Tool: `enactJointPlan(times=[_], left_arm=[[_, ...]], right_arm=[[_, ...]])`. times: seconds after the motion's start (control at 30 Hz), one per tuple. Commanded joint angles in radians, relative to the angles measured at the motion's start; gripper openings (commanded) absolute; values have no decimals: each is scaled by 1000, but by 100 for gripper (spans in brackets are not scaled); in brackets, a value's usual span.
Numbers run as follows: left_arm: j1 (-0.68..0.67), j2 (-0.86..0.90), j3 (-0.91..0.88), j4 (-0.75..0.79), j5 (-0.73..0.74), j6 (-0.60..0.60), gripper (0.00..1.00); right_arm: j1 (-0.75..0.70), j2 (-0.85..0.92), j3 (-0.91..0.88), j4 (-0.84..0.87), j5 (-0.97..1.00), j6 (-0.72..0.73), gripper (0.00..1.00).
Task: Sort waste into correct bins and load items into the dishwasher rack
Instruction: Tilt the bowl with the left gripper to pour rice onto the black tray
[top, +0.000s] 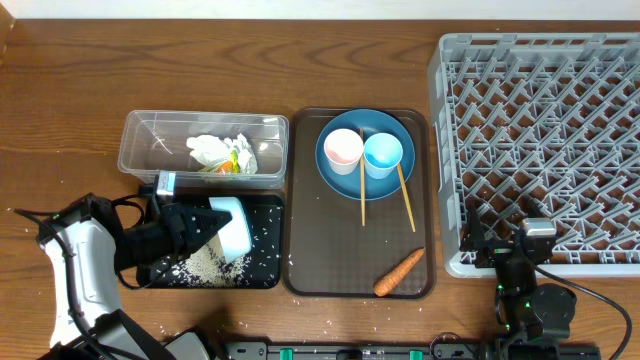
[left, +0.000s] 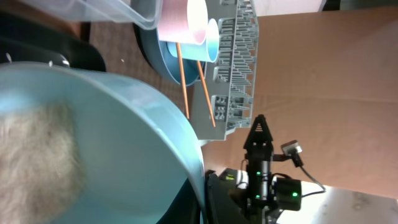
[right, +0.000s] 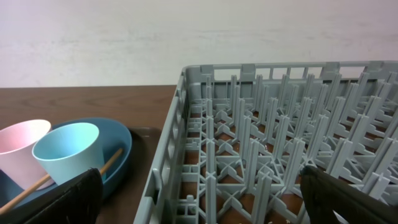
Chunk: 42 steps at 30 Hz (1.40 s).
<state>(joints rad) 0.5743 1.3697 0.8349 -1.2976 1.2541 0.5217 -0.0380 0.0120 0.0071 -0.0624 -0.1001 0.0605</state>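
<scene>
My left gripper is shut on the rim of the white bowl, which is tipped on its side over the black tray. Loose rice lies in the tray; some rice still clings inside the bowl. The clear tub holds the crumpled paper and the green-yellow wrapper. The blue plate carries the pink cup, the light-blue cup and two chopsticks. The carrot piece lies near the front. My right gripper is open and empty at the front edge of the rack.
The plate and carrot sit on a brown serving tray between the bins and the rack. A few rice grains are scattered on the serving tray beside the black tray. The right arm's base stands in front of the rack.
</scene>
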Motion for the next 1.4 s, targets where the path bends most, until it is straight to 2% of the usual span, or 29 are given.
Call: enactJointPlan(times=[0.0, 0.1, 0.13, 0.37, 0.43, 0.53, 0.63, 0.7, 0.77, 0.83, 0.9, 0.97, 1.0, 1.07, 1.17, 1.23, 1.27, 1.37], left_arm=[[5, -10, -9, 19, 18, 40, 6], [5, -10, -9, -57, 37, 77, 6], [5, -10, -9, -45, 37, 102, 6], [5, -9, -9, 1, 38, 75, 6], [5, -9, -9, -35, 45, 61, 6], [5, -9, -9, -39, 43, 105, 6], [4, -7, -9, -62, 47, 66, 6], [2, -7, -9, -89, 55, 102, 6], [3, -6, -9, -40, 47, 126, 6], [2, -4, -9, -59, 49, 79, 6], [-4, -5, -9, -91, 72, 108, 6], [-3, -5, -9, -33, 74, 116, 6], [-2, -4, -9, -1, 68, 86, 6], [-5, -2, -9, -31, 75, 23, 6], [-11, -4, -9, -21, 92, 86, 6], [-8, -2, -9, 14, 81, 39, 6], [-9, 0, -9, -17, 83, 10, 6], [-13, -2, -9, -52, 93, 93, 6]], right_arm=[[-4, -5, -2, -2, -1, 2, 99], [-4, -5, -2, -2, -2, 2, 99], [-4, -5, -2, -2, -1, 2, 99], [-4, -5, -2, -2, -2, 2, 99], [-4, -5, -2, -2, -1, 2, 99], [-4, -5, -2, -2, -2, 2, 99], [-4, -5, -2, -2, -2, 2, 99], [-4, -5, -2, -2, -2, 2, 99], [-4, -5, -2, -2, -2, 2, 99], [-4, -5, -2, -2, -2, 2, 99], [-4, -5, -2, -2, -1, 2, 99], [-4, -5, -2, -2, -2, 2, 99], [-4, -5, -2, -2, -2, 2, 99], [-4, -5, -2, -2, -2, 2, 99], [-4, -5, -2, -2, -1, 2, 99], [-4, -5, -2, -2, -2, 2, 99], [-4, -5, -2, -2, -1, 2, 99], [-4, -5, -2, -2, -1, 2, 99]])
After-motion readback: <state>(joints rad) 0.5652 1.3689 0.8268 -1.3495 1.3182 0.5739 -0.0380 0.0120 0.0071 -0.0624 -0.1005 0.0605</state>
